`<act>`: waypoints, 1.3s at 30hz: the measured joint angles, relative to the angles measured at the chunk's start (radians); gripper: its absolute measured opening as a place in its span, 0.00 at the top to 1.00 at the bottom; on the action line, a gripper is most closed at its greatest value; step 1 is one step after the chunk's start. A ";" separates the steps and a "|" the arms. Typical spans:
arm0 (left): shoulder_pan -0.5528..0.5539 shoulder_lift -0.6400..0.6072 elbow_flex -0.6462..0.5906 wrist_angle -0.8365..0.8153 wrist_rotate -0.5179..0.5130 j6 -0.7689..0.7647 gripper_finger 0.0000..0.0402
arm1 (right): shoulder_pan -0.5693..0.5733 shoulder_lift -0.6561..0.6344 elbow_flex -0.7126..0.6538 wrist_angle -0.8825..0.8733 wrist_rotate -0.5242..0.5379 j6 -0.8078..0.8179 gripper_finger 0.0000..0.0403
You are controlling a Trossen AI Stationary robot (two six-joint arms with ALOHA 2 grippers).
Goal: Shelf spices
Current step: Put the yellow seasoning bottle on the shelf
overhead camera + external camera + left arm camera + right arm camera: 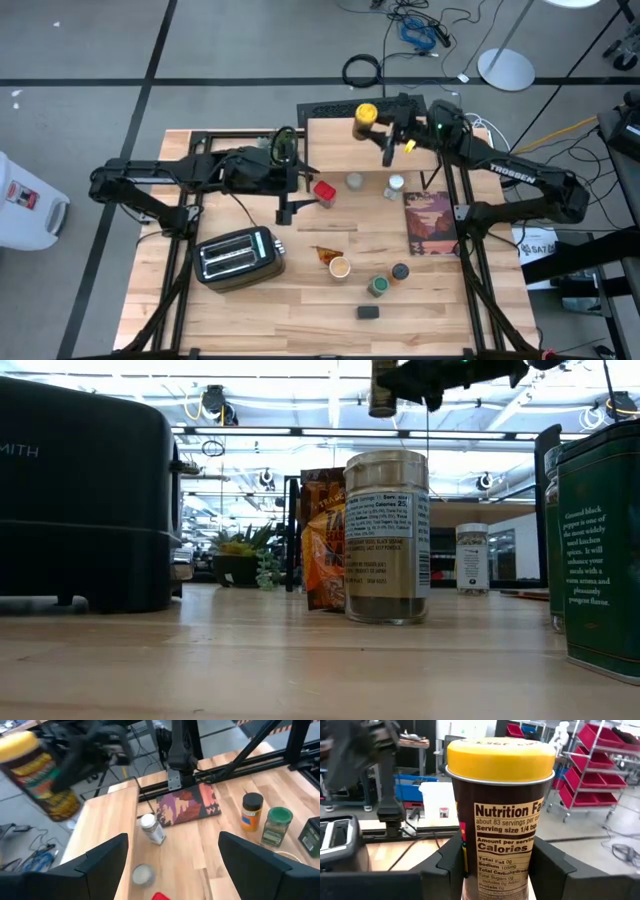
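1. Up over the back of the table, the right gripper [375, 125] has its fingers pinching a yellow-lidded spice tin [365, 117], dark brown with a nutrition label, held above the shelf [335, 140]. The right wrist view shows the tin [501, 815] upright and snug between both fingers.
2. That shelf is the light wood rack at the far edge of the table, and the top looks bare from above.
3. The left gripper [287, 205] sits out over the middle of the table, jaws spread wide and holding nothing, just beside a red spice container [324, 191].
4. Rest of the spices are scattered on the tabletop [300, 310]: a silver-capped jar [354, 181] and a white-capped bottle [396, 185] just in front of the shelf, then an orange packet [326, 254], a tan-lidded jar [340, 267], a green-lidded jar [379, 286], a dark-capped orange bottle [400, 271], and a black tin [369, 312] nearest the front edge.
5. Black toaster [238, 257] is front left, and a colourful book [429, 222] lies flat on the right side.
6. From the low view, the tan-lidded jar [387, 538] stands upright with the orange packet [322, 540] right behind it.
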 joint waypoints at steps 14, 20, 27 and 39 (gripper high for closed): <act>0.073 0.000 -0.257 0.355 0.211 -0.027 0.20 | -0.308 0.002 0.000 -0.144 -0.201 0.022 0.61; 0.096 0.000 -0.334 0.459 0.224 -0.045 0.20 | -0.413 0.003 0.000 -0.149 -0.300 0.021 0.61; 0.103 0.000 -0.374 0.490 0.250 -0.052 0.20 | -0.517 0.002 -0.011 -0.138 -0.426 0.014 0.61; 0.103 0.000 -0.393 0.495 0.251 -0.048 0.20 | -0.639 -0.046 -0.148 -0.074 -0.497 0.021 0.61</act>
